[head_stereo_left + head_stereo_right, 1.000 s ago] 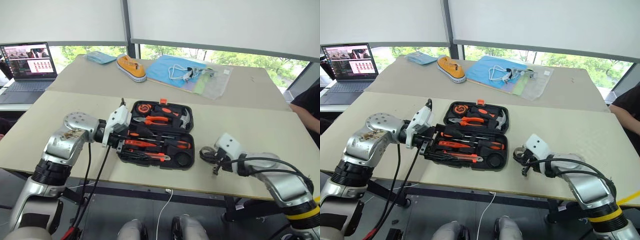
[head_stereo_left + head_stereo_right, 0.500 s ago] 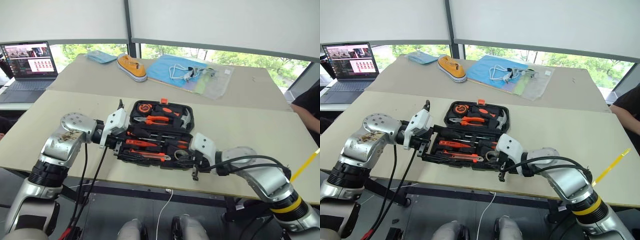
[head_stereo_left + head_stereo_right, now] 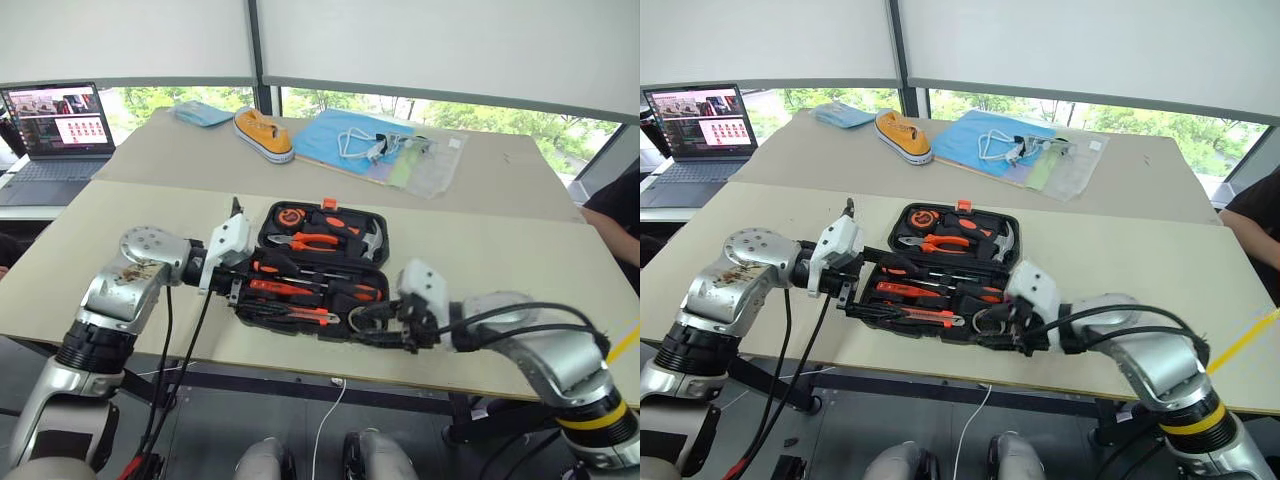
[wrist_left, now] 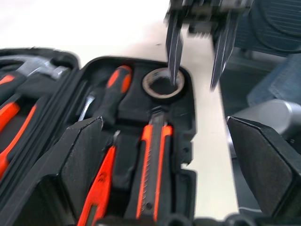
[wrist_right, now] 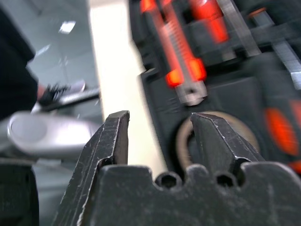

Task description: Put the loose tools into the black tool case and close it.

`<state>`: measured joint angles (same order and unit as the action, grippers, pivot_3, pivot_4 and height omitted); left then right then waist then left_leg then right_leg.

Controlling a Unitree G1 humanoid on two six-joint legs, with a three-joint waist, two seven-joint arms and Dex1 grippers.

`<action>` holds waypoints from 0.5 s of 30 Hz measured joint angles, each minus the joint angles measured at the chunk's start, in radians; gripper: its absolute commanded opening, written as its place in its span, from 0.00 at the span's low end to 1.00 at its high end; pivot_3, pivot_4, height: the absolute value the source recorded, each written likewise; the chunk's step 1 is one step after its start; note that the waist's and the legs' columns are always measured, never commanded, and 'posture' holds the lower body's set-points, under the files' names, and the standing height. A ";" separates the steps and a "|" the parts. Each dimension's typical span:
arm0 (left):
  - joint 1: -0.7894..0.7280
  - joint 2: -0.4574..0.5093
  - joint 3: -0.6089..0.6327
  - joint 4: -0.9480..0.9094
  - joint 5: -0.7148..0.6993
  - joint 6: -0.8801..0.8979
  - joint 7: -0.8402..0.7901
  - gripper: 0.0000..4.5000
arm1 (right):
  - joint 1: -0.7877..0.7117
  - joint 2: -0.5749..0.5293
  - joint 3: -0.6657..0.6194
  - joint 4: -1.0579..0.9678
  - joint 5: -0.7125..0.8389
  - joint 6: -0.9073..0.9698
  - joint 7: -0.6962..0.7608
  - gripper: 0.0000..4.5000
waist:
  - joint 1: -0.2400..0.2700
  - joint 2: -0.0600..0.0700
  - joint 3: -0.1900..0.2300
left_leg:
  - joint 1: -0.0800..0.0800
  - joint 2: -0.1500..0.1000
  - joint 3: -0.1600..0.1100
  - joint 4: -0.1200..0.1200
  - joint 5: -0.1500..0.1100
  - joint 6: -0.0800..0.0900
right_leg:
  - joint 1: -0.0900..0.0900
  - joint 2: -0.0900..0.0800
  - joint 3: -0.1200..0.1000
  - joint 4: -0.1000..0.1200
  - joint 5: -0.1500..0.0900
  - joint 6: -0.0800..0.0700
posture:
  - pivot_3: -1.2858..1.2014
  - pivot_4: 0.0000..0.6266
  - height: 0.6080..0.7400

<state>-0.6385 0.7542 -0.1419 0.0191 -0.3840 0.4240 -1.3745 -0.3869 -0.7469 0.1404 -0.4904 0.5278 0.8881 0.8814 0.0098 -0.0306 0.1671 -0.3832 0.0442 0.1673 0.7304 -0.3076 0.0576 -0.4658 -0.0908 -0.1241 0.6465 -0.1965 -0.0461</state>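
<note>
At centre frame the black tool case (image 3: 318, 270) lies open; our right gripper (image 4: 196, 49), jaws apart, has one finger over the tape roll (image 4: 162, 83) and the other out past the case edge, while our left gripper (image 3: 236, 283) stands wide.

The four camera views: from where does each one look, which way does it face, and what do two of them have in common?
Left eye view: from the head, forward and down over the open black tool case; both arms show.
Right eye view: beside it, same scene, slightly offset.
Left wrist view: along the left gripper fingers, across the case; the right gripper shows opposite.
Right wrist view: along the right gripper's fingers, open, one over the tape roll.
Both wrist views share the tape roll and utility knife.
</note>
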 measured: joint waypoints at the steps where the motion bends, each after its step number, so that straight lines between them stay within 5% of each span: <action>1: 0.010 0.000 0.009 0.007 0.002 0.000 0.013 1.00 | 0.000 -0.007 -0.023 0.002 0.009 0.005 0.001 0.56 | 0.000 0.000 0.000 | 0.000 0.000 0.000 0.000 0.000 0.000 | 0.000 0.000 0.000 0.000 0.000 0.000 | 0.52 0.24 0.84; 3: 0.019 0.001 0.018 0.036 0.010 -0.004 0.036 1.00 | 0.000 -0.017 -0.058 0.019 0.010 0.007 -0.005 0.56 | 0.000 0.000 0.000 | 0.000 0.000 0.000 0.000 0.000 0.000 | 0.000 -0.001 0.000 0.000 0.000 0.000 | 0.52 0.24 0.84; 10: 0.019 0.062 0.088 0.341 0.117 -0.145 0.144 0.40 | -0.001 -0.029 -0.102 0.204 -0.085 -0.087 -0.049 0.01 | -0.004 0.000 0.000 | 0.001 0.001 0.001 0.000 0.000 0.000 | 0.000 -0.001 0.000 0.000 0.000 0.000 | 0.52 0.24 0.84; 15: 0.004 0.062 0.082 0.554 0.218 -0.259 0.185 0.02 | -0.015 -0.016 -0.022 0.358 -0.209 -0.230 -0.048 0.00 | -0.007 0.000 0.000 | -0.004 0.000 0.002 0.000 0.000 0.000 | -0.005 -0.001 0.000 0.001 0.000 0.000 | 0.52 0.24 0.84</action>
<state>-0.6342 0.8165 -0.0598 0.5736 -0.1656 0.1650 -1.1894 -0.4020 -0.7625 0.1186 -0.1322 0.3188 0.6581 0.8329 0.0032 -0.0306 0.1672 -0.3876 0.0444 0.1689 0.7304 -0.3075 0.0575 -0.4709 -0.0915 -0.1245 0.6476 -0.1966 -0.0464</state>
